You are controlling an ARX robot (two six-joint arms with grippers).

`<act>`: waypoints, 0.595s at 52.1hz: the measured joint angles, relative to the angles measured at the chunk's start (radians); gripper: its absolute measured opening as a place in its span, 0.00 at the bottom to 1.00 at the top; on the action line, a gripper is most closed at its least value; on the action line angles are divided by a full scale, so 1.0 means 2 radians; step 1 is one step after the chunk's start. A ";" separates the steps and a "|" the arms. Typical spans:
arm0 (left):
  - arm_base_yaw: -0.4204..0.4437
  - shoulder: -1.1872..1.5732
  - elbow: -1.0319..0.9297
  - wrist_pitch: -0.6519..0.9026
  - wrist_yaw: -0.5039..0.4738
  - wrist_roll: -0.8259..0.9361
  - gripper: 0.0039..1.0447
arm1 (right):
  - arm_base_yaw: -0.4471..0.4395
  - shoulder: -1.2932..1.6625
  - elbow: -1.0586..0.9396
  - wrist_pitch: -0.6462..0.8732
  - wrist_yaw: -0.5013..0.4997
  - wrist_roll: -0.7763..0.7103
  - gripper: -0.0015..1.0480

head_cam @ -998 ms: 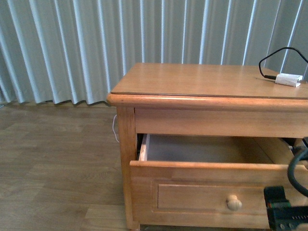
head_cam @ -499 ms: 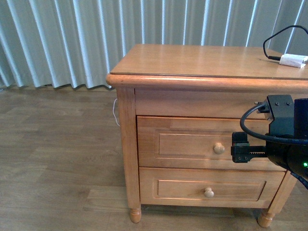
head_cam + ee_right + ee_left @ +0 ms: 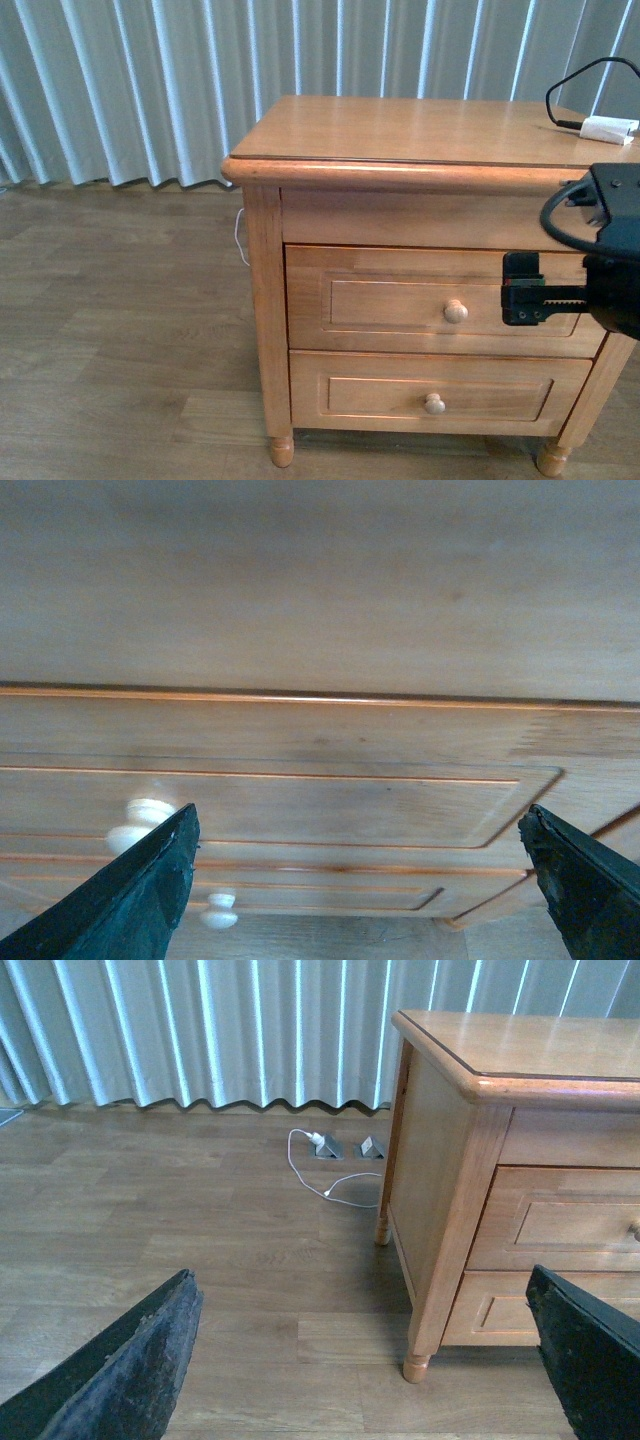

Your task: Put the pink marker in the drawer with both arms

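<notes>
Glossy honey-brown wooden nightstand [image 3: 420,130], matt wood-plank floor [image 3: 110,330], soft pleated cloth curtains [image 3: 130,80].

No text, label, brand, number or sign can be read anywhere in these views, neither on the furniture nor on the robot's parts.

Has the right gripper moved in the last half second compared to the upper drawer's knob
Yes. In the front view the right gripper has shifted to the right, away from the upper drawer's knob, while the nightstand stayed put.
</notes>
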State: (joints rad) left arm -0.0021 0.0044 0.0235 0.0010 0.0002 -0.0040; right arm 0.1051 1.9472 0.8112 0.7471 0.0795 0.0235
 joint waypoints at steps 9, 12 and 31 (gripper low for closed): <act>0.000 0.000 0.000 0.000 0.000 0.000 0.94 | 0.001 -0.133 -0.073 -0.094 -0.022 -0.004 0.91; 0.000 0.000 0.000 0.000 0.000 0.000 0.94 | 0.001 -0.183 -0.090 -0.136 -0.028 -0.008 0.91; 0.000 0.000 0.000 0.000 0.000 0.000 0.94 | -0.024 -0.519 -0.113 -0.397 -0.050 -0.021 0.91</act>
State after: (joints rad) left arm -0.0021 0.0044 0.0235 0.0010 0.0002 -0.0040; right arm 0.0563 0.9100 0.5846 -0.0463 -0.0204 -0.0189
